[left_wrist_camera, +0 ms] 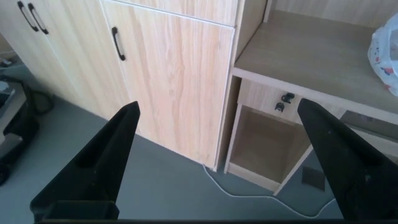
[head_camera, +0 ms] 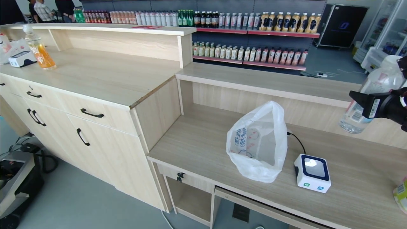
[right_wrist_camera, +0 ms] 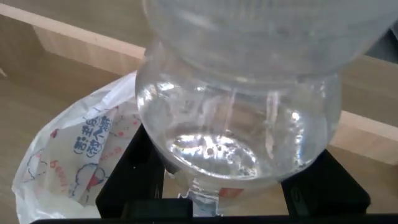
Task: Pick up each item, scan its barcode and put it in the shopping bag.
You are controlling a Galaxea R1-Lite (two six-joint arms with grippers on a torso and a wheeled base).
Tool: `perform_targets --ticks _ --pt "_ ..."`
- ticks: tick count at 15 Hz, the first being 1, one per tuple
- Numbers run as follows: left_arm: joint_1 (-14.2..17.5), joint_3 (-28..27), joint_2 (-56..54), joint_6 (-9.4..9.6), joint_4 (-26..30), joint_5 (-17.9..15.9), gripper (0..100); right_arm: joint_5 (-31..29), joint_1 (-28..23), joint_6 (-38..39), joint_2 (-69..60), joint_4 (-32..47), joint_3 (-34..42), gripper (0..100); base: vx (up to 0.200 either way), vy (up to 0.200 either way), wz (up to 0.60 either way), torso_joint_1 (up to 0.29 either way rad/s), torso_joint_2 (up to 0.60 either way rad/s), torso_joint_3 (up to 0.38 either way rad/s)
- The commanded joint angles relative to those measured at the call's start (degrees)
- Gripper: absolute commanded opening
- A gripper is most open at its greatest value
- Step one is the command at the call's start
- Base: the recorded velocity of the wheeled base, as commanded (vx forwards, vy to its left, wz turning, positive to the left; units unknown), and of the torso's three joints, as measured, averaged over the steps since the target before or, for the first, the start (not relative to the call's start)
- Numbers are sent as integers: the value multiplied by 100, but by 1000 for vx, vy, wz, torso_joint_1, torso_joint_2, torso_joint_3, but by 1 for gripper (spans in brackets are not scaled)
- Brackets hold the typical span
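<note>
- At the far left an orange drink bottle [head_camera: 40,48] stands on the higher counter [head_camera: 105,79], well apart from the work. We judge it is waiting its turn.
- Our left gripper [left_wrist_camera: 217,107] hangs over the floor in front of the cabinet doors, its fingers spread wide and holding nothing.
- The shopping bag [head_camera: 257,143] stands on the lower desk [head_camera: 197,140], upright with its mouth wide open. It looks empty.
- Just beside the bag is the scanner [head_camera: 313,171], its window facing up.
- Our right gripper [head_camera: 372,106] is clamped around a clear water bottle [head_camera: 376,92], held tilted in the air above the desk's right end, well apart from the scanner.
- To scan well, we should bring the bottle down over the window and turn it until the label's barcode faces the glass. Held there briefly, it must stay clear of the bag's loose plastic.
- Another item [head_camera: 401,194] sits at the right edge.
</note>
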Motion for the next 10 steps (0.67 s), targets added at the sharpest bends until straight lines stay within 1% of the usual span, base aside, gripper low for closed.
perform_targets --ticks 1,2,4,6,7,8,9,10 --pt "6 0 0 -1 -2 2 100 135 30 58 102 -24 -117 0 0 0 0 0 0 0" --pt "6 0 0 -1 -2 2 100 319 30 85 163 -60 -178 0 0 0 0 0 0 0" --pt "6 0 0 -1 -2 2 100 741 30 533 541 -350 -407 0 0 0 0 0 0 0" --pt "6 0 0 -1 -2 2 100 1391 100 709 1244 -1097 -627 0 0 0 0 0 0 0" --pt "6 0 0 -1 -2 2 100 1506 127 709 1403 -1246 -627 0 0 0 0 0 0 0" --pt "6 0 0 -1 -2 2 100 1699 215 709 2035 -1773 -679 0 0 0 0 0 0 0" --pt "6 0 0 -1 -2 2 100 1734 303 709 2440 -2055 -785 0 0 0 0 0 0 0" --pt "6 0 0 -1 -2 2 100 1734 364 709 2642 -2178 -873 0 0 0 0 0 0 0"
